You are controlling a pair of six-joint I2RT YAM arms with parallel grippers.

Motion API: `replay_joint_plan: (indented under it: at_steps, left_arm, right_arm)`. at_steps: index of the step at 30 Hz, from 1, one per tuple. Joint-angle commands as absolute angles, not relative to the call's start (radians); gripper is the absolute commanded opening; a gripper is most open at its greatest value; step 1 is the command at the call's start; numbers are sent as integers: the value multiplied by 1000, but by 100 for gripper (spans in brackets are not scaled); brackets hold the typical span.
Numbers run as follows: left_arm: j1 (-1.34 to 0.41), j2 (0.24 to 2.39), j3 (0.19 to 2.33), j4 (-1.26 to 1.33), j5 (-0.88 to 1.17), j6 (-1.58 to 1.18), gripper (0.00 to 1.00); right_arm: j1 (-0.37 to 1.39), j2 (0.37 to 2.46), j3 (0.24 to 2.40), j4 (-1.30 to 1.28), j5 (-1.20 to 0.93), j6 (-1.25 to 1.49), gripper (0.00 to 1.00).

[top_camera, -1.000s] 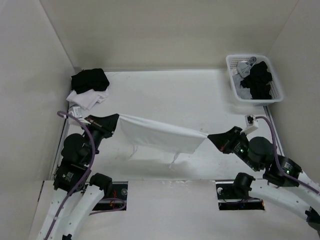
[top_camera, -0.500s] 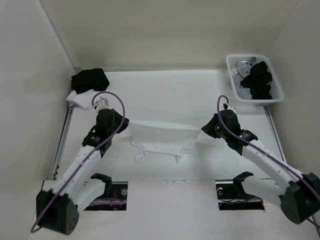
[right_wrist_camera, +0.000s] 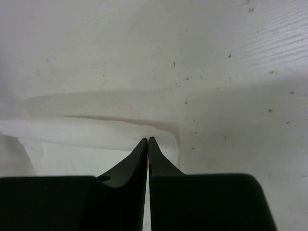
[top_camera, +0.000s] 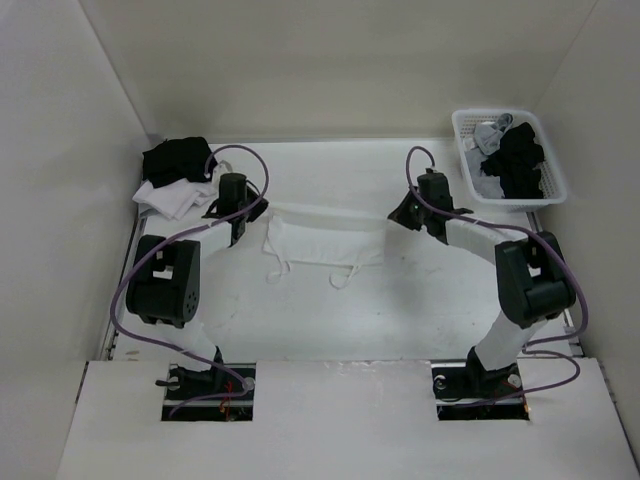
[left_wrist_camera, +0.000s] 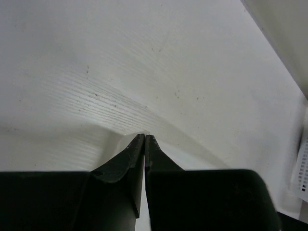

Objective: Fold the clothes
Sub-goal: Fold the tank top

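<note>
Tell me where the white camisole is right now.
In the top view, the white camisole lies mid-table between the left gripper and the right gripper, which pinch its far corners; its straps point toward the arm bases.

Cannot see how much camisole lies inside the pressed-together tips of left gripper and right gripper. Too small from above to sort dark and grey pieces in the basket. Cropped at left wrist view's right edge: dotted white object, unidentifiable.
</note>
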State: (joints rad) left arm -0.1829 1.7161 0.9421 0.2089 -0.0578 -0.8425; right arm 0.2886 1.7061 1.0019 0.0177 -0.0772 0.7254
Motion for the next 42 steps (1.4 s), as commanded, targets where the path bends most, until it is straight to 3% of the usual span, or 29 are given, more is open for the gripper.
replay_joint_plan:
  at_steps: [1,16,26,30,33,37,42]
  left_arm:
    - [-182,1662,924,337,-35,-867,2]
    - [-151,1280,411,489,5,-951,4]
    - [-99,1181,229,445,49,-945,9]
    - [-59,1149,206,408,64,-966,26]
    - [-45,1028,204,356,63,-976,28]
    - [-198,907,285,287,-21,-963,27]
    - [-445,1089,442,322,-158,-913,29]
  right_arm:
    - [288,1675,1025,98,-84,713,5]
    - [475,1365,652,147,57,752,6]
    - [564,1362,492,138,100,841,8]
    - [582,1321,485,106,80,842,27]
    - [584,1225,488,52,78,827,43]
    - [575,1160,503,49,78,804,52]
    - [509,1290,522,141,45,793,55]
